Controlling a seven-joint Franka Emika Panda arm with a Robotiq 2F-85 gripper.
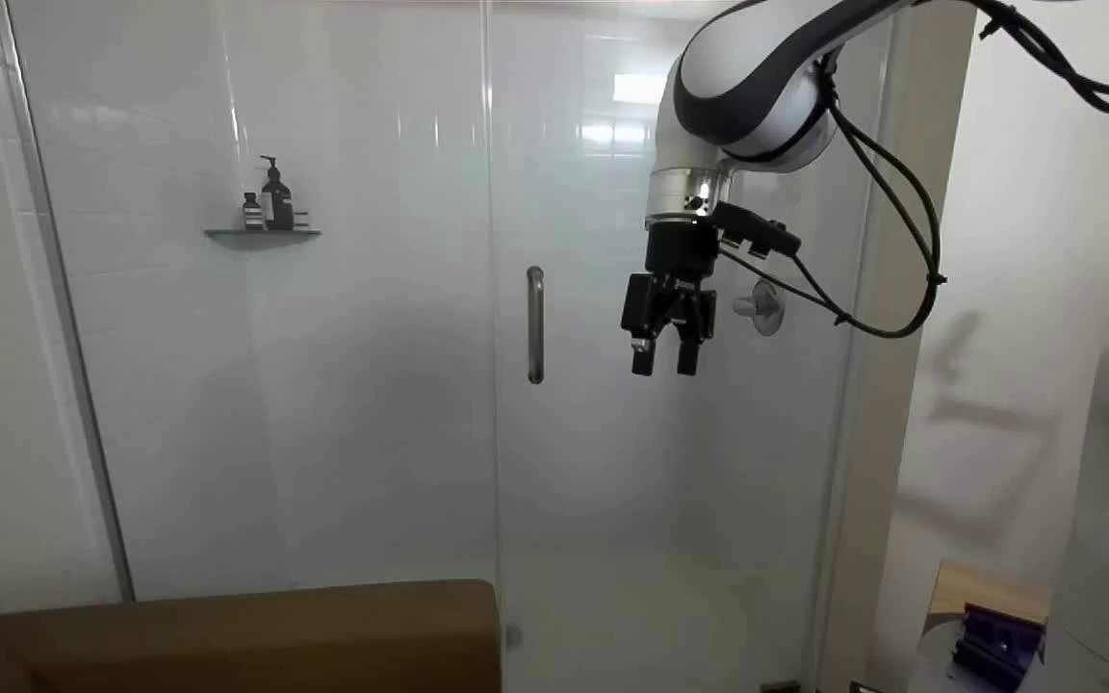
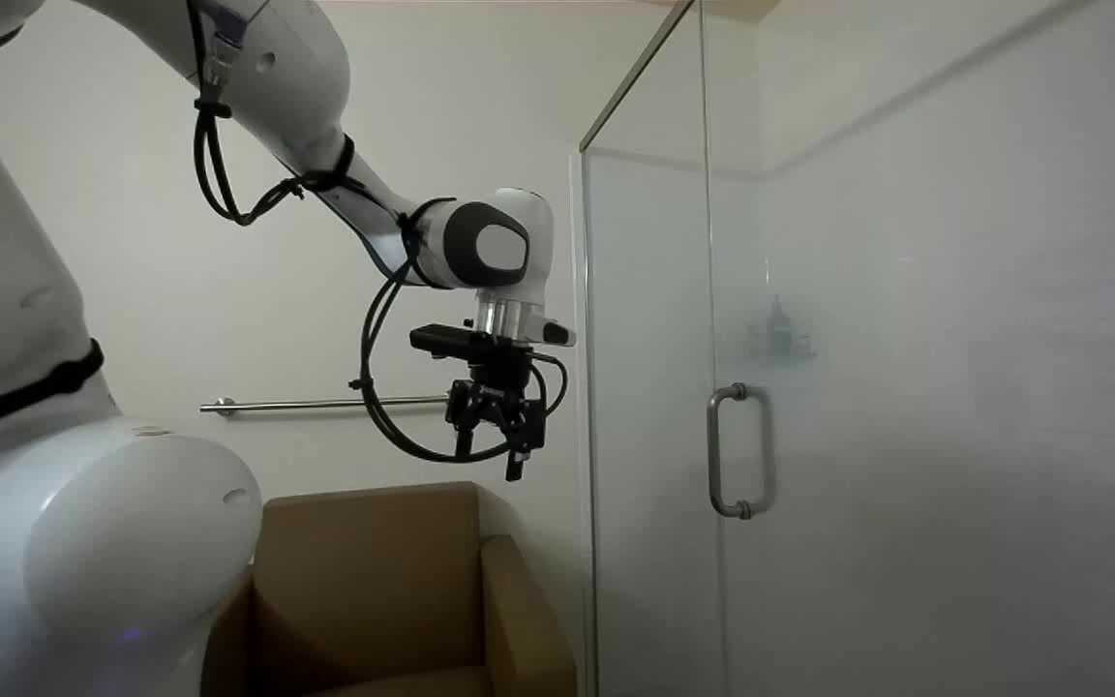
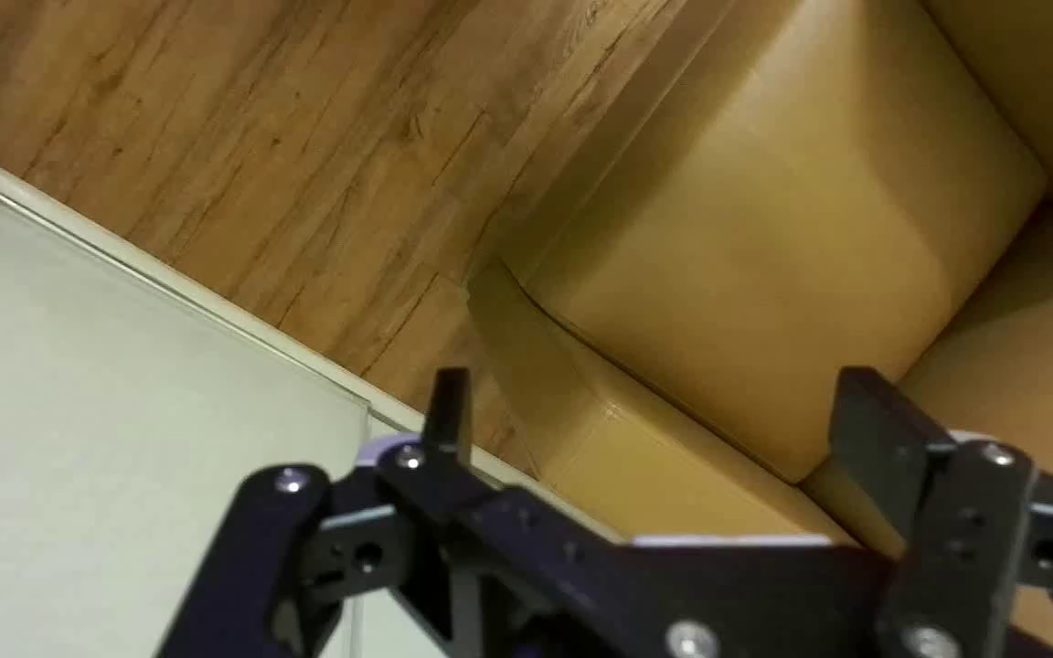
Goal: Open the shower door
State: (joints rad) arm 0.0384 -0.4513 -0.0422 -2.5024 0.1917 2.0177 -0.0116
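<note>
The shower door (image 1: 603,462) is a tall clear glass panel in line with the fixed glass panel beside it. It also shows in an exterior view (image 2: 906,561). Its vertical chrome handle (image 1: 535,325) is at mid-height near the seam and shows as a D-shaped bar (image 2: 715,450). My gripper (image 1: 665,362) points straight down in front of the glass, with its fingers apart and nothing between them. In an exterior view the gripper (image 2: 490,459) is to the side of the handle and apart from it. In the wrist view the open fingers (image 3: 650,393) are above an armchair; the handle is out of view.
A brown armchair (image 2: 364,581) stands below my gripper, with its arm (image 3: 664,475) close to the shower sill (image 3: 216,306). The fixed glass panel (image 1: 372,433) is beside the door. A towel bar (image 2: 325,405) is on the wall. Bottles (image 1: 275,200) stand on a shelf behind the glass.
</note>
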